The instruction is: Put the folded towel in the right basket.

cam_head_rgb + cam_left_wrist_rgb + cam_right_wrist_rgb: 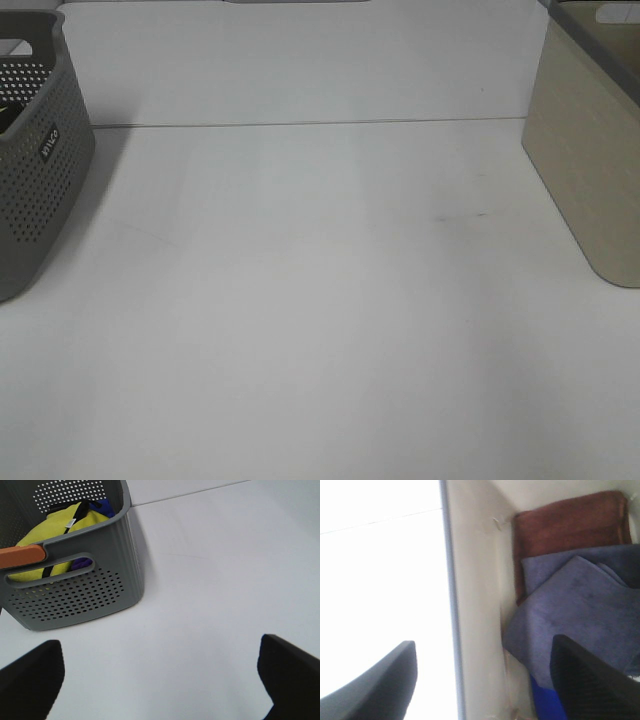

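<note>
The beige right basket (590, 150) stands at the table's right edge. In the right wrist view its inner wall (480, 605) shows, with a folded purple-blue towel (575, 615) lying inside on a brown towel (565, 527). My right gripper (485, 680) hovers over the basket's rim, part open and empty. My left gripper (160, 675) is open and empty above the table near the grey left basket (75, 585). Neither gripper shows in the exterior high view.
The grey perforated basket (35, 150) at the left edge holds yellow (55, 535) and dark blue cloth. A bright blue item (545, 702) lies low in the right basket. White table (320, 300) lies between the baskets.
</note>
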{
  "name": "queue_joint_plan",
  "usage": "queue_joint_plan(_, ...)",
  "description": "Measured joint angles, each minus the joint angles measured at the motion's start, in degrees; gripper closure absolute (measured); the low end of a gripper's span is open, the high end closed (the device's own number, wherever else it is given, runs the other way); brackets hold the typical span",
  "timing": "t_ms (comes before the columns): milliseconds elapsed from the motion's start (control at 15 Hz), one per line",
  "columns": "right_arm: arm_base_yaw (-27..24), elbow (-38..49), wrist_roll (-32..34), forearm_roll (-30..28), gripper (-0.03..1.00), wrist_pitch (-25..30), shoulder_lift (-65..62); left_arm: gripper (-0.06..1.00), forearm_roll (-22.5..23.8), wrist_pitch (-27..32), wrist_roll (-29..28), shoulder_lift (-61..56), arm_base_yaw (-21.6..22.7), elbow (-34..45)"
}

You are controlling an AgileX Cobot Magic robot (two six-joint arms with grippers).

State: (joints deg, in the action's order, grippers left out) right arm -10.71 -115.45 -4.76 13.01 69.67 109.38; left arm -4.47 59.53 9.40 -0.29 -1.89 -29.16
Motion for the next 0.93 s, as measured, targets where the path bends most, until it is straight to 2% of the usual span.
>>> queue_joint_plan(333,10.94,0.00,2.58,-5.67,0.28,0.06,-5.56,-0.04,0.00,0.00,0.00,0.00,0.00,0.00)
queue_joint_plan(533,12.78,1.78,3.50,-5.84,0.28,0.06,-10.89,-0.04,0.00,0.00,0.00,0.00,0.00,0.00)
queue_joint_plan(733,12.78,12.03,3.55,-7.51,0.28,0.06,-19.48,-0.04,0.00,0.00,0.00,0.00,0.00,0.00)
queue_joint_plan(800,12.78,22.52,4.30,-8.37,0.28,0.06,-26.64,-0.04,0.00,0.00,0.00,0.00,0.00,0.00)
queue_joint_plan(867,12.78,24.87,4.76,-8.54,0.28,0.06,-28.59,-0.04,0.00,0.00,0.00,0.00,0.00,0.00)
queue_joint_plan(933,12.78,31.00,4.76,-8.71,0.28,0.00,-32.14,-0.04,0.00,0.00,0.00,0.00,0.00,0.00)
